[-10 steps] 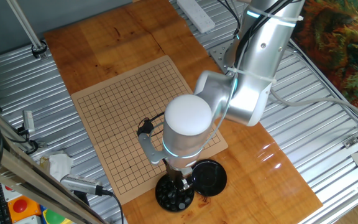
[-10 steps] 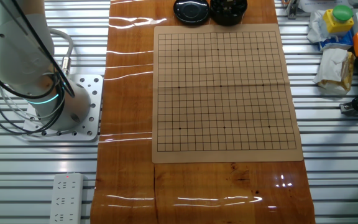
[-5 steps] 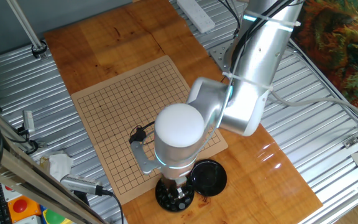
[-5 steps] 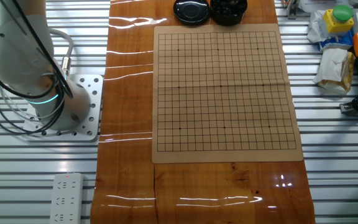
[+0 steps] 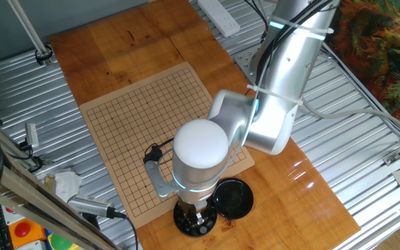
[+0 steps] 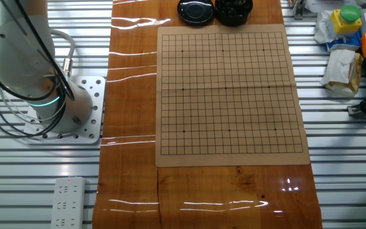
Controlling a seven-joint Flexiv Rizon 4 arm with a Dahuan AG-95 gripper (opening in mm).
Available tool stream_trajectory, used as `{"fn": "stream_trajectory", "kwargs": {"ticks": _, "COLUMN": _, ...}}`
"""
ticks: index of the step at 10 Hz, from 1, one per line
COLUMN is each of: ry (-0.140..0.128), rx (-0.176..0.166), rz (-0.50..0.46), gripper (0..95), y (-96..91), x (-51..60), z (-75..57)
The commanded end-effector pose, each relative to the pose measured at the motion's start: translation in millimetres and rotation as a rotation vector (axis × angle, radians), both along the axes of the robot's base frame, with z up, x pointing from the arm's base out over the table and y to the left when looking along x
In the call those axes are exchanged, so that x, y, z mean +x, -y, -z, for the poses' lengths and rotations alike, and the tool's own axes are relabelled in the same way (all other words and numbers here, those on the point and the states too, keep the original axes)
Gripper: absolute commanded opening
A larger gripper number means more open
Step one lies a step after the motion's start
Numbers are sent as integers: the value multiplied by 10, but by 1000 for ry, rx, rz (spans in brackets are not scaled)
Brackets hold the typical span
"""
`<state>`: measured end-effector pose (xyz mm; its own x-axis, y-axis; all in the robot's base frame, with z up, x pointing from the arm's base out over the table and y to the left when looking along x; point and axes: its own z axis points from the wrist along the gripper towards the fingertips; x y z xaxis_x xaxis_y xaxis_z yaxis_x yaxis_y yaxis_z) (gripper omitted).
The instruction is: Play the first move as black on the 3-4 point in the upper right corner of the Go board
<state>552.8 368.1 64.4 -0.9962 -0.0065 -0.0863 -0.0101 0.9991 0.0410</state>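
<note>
The tan gridded board (image 5: 144,132) lies on the orange-brown tabletop and carries no stones; it also shows in the other fixed view (image 6: 230,95). A black bowl (image 5: 186,219) of black stones stands off the board's near edge, beside a round black lid (image 5: 235,198). My gripper (image 5: 198,219) reaches straight down into the bowl, mostly hidden under the white wrist, so its jaws cannot be read. In the other fixed view the bowl (image 6: 234,10) and lid (image 6: 196,11) sit at the top edge; the gripper is cut off there.
The arm's base (image 6: 49,95) stands on a plate left of the tabletop. A white power strip (image 5: 217,15) lies on the metal slats. Crumpled paper (image 5: 64,184), cables and a bag (image 6: 342,67) clutter the slats beyond the board's side.
The wrist has shifted a little to the left over the bowl since one second ago. The board, lid and bowl have not moved.
</note>
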Motion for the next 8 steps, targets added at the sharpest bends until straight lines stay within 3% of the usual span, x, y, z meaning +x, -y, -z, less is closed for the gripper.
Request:
{"fn": "stream_trajectory", "kwargs": {"ticks": 1, "ry": -3, "rx": -3, "rz": 1, "gripper": 190, "y": -19, "x": 36, "z": 15}}
{"fn": "stream_trajectory", "kwargs": {"ticks": 8, "ry": 9, "rx": -21, "rz": -8, "gripper": 190, "y": -12, "x": 62, "z": 99}}
